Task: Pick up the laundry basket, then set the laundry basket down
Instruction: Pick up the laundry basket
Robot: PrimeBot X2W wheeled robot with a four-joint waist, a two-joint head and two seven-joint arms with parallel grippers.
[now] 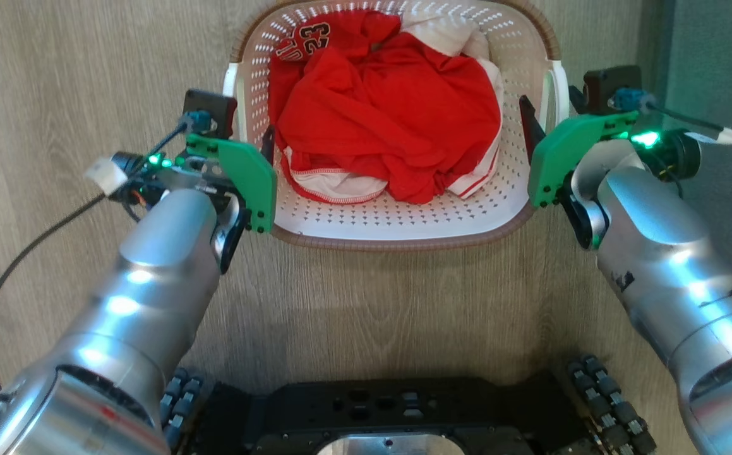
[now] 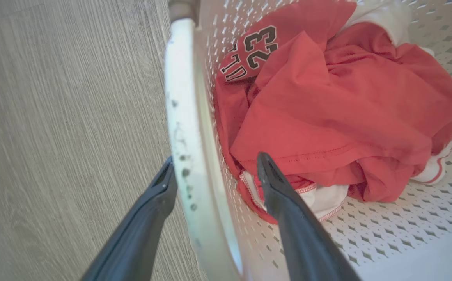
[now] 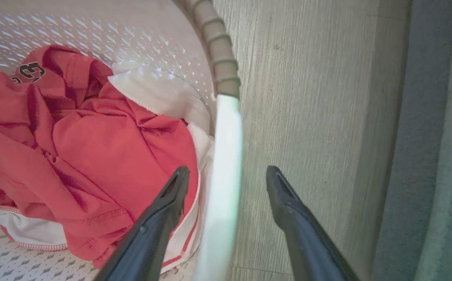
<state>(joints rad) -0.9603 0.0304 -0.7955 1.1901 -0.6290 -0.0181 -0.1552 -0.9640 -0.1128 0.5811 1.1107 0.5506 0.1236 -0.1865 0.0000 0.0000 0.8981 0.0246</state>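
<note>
Left end effector [image 2: 215,158], right end effector [image 3: 227,169] straddling laundry basket [image 1: 397,241] handles [image 2: 183,97]

A red jersey [image 1: 391,107] lies crumpled, its black "23" facing up. White cloth [image 1: 444,31] with red trim shows beneath and behind it. Pale wood-grain floor [image 1: 88,63] lies all round; a grey-green strip [image 1: 719,50], perhaps a rug, lines its right edge.
</note>
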